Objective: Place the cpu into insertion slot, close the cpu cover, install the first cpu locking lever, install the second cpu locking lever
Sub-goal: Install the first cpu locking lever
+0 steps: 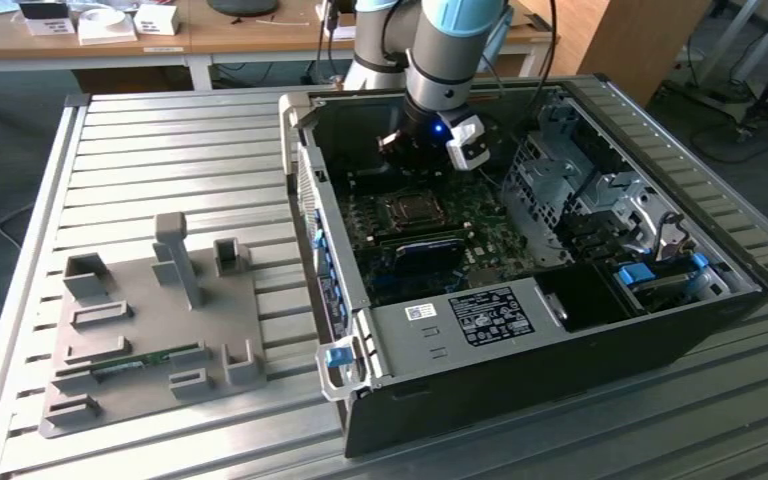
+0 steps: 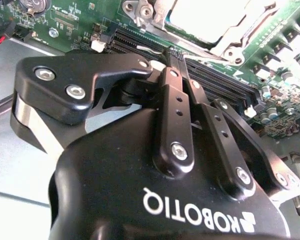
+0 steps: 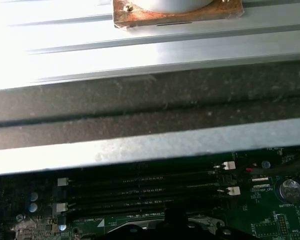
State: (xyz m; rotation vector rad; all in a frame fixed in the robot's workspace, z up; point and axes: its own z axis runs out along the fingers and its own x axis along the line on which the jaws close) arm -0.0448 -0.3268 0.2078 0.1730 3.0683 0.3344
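One gripper point(image 2: 175, 51), two fingers point(image 2: 172, 100) pressed together, by four memory slots point(image 3: 140, 192); one cpu point(image 2: 200, 15) seated

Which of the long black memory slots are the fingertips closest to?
The memory slot next to the metal cover: the shut gripper ends over that edge row, while the other slots lie farther back under the fingers.

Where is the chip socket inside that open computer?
Look into the open computer case on the metal table. On its green circuit board, near the black gripper, sits the socket. It is square with a silvery rim, unlike the long black memory slots beside it.
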